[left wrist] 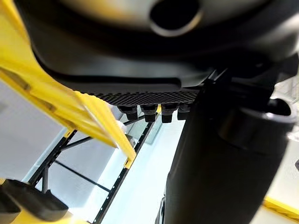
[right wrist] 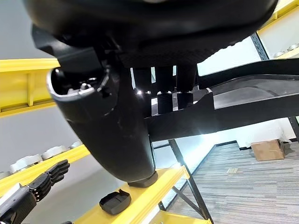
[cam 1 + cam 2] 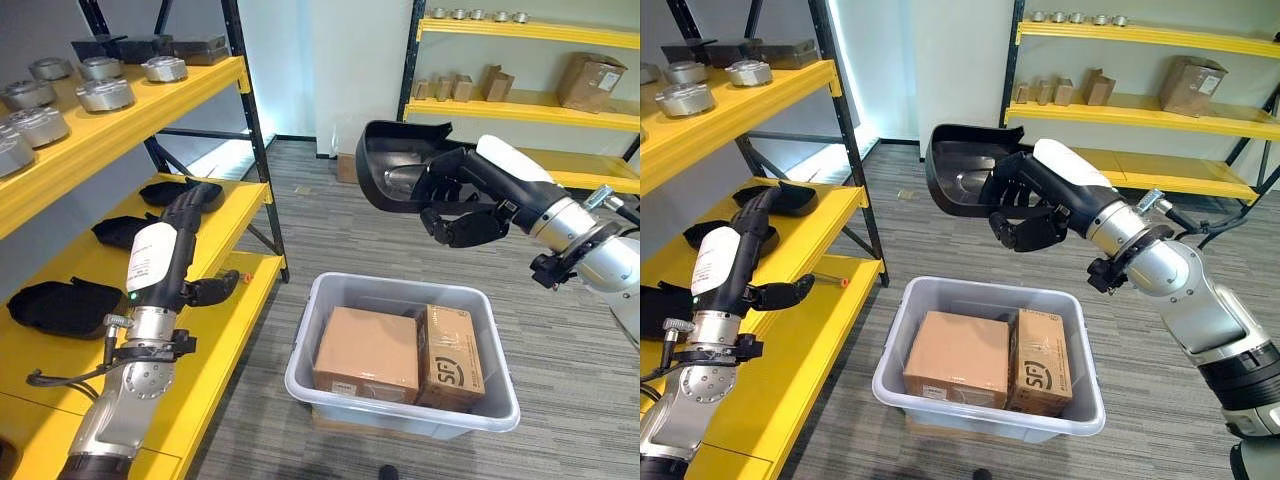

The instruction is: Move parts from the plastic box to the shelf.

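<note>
My right hand [image 3: 465,215] is shut on a black moulded shell part [image 3: 395,165] and holds it in the air, beyond and above the grey plastic box [image 3: 400,290]. Its fingers [image 2: 163,100] curl over the part's edge [image 2: 243,105] in the right wrist view. The box stands on the floor with two cardboard cartons [image 3: 368,352] inside. My left hand [image 3: 185,225] hovers open over the middle yellow shelf [image 3: 235,285], fingers straight, thumb out to the side. Its fingertips reach close to a black part [image 3: 160,190] lying there.
Two more black parts [image 3: 60,305] [image 3: 120,230] lie on the middle shelf. Metal discs [image 3: 105,93] fill the upper shelf. A second yellow rack [image 3: 560,110] with cartons stands at the back right. Grey carpet lies between the racks.
</note>
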Tool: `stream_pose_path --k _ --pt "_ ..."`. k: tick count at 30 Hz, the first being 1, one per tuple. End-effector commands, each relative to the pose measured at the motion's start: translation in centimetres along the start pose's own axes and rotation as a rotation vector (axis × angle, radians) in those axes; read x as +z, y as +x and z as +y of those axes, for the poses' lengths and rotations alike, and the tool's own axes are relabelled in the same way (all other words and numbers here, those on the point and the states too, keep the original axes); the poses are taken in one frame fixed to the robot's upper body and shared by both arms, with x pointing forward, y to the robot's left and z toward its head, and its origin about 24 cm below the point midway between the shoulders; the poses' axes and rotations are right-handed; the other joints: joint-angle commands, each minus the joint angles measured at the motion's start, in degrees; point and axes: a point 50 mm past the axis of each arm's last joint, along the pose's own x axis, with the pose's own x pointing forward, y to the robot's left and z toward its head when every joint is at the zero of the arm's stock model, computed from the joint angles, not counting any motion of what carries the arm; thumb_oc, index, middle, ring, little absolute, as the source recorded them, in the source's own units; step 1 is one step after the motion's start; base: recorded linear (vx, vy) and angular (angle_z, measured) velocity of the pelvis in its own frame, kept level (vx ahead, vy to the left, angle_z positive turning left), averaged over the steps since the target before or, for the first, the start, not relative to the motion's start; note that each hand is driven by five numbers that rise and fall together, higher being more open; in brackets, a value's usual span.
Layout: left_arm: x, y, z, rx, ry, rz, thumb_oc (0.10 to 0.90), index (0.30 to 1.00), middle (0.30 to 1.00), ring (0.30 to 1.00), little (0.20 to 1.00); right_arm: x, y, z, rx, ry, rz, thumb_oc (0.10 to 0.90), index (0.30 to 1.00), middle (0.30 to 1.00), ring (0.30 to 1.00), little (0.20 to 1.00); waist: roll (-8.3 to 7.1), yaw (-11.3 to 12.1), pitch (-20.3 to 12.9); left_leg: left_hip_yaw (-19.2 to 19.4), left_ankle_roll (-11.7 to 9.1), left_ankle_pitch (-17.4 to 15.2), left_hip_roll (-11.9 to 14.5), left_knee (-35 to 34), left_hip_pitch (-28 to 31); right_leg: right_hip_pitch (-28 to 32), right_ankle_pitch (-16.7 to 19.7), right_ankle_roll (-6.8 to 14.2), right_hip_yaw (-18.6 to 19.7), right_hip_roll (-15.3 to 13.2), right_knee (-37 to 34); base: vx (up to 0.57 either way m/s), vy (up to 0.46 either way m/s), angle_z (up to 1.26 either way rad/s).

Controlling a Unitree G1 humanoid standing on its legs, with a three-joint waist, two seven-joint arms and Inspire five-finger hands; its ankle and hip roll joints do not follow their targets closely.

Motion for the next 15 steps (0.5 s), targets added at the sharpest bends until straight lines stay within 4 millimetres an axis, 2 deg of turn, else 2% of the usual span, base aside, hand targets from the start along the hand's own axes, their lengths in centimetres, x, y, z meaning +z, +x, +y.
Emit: stream_pose_path --k 1,8,15 --pt "4.1 3.7 4.3 0.197 0.179 -0.31 0.9 1.0 1.0 1.0 1.0 3.4 0.5 -3.3 -0.174 0.057 -0.21 0.4 0.3 0.3 0.3 0.3 -2.61 0.0 -6.7 0.6 -2.2 -1.8 2.1 -0.3 2.1 0.0 2.7 8.4 2.5 -6.0 -1.7 -0.01 0.03 -0.01" --pt "5.5 4.9 4.9 0.22 0.302 -0.422 0.9 1.0 1.0 1.0 1.0 4.9 0.7 -3.0 -0.102 0.104 -0.289 0.4 0.3 0.3 0.3 0.3 -2.69 -0.8 -7.0 0.8 -2.4 -1.9 2.2 -0.2 2.4 0.0 2.8 8.6 2.9 -6.0 -1.4 0.0 0.0 0.0" --pt "7.0 6.0 6.2 0.238 0.455 -0.541 0.9 1.0 1.0 1.0 1.0 6.2 1.1 -2.7 -0.06 0.137 -0.354 0.4 0.3 0.3 0.3 0.3 -2.01 -1.6 -7.3 1.3 -2.4 -2.2 2.0 -0.2 3.3 0.1 2.7 8.7 3.6 -6.0 -1.3 0.0 0.011 -0.09"
